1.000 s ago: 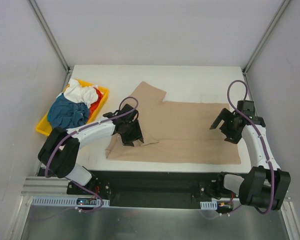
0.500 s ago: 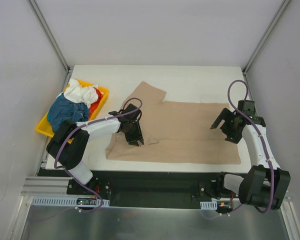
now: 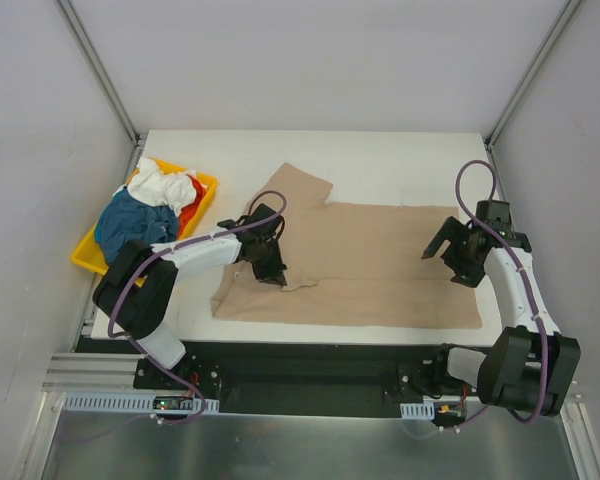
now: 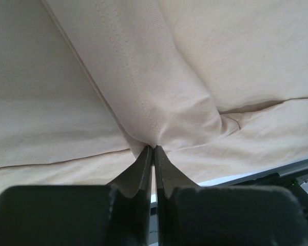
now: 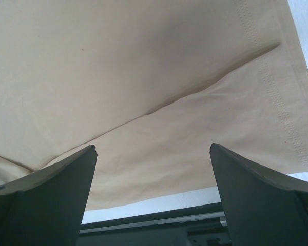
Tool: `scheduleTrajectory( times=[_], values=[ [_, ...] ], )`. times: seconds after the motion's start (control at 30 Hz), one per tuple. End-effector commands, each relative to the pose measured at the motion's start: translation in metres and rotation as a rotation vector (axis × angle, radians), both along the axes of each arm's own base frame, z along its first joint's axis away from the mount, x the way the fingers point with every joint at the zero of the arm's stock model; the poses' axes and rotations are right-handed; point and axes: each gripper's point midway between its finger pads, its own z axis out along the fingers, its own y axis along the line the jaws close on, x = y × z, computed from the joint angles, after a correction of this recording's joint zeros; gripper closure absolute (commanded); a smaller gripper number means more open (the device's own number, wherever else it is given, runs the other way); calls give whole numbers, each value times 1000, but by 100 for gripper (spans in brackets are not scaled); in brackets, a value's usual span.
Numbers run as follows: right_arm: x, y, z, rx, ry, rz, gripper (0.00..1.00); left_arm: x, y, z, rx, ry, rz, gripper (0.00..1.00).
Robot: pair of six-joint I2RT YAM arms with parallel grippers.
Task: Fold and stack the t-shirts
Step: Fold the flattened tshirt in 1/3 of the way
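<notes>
tray (yellow, heaped with other shirts) sits left on the tabletop; left pincer pinches a fold of the tan shirt, right pincer spread above its hem.

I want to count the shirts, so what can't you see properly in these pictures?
Top view: the red-orange shirt is mostly buried under the white shirt and teal shirt in the yellow tray; more could hide beneath.
Top view: the left tool covers the spot where it pinches the tan shirt.
Right wrist view: the picture's edges cut off most of the tan shirt; whether the open right tool touches it is unclear.
</notes>
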Motion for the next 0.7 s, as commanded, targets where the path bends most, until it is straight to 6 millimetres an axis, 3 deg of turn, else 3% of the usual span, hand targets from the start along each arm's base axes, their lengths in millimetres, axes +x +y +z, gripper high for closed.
scheduleTrajectory(
  times=[0.0, 0.67],
  values=[
    [11, -6, 16, -20, -54, 1, 3, 10, -11, 13, -27, -44, -37, 100],
    [12, -9, 16, -8, -45, -5, 3, 47, -43, 32, -65, -129, -206, 100]
  ],
)
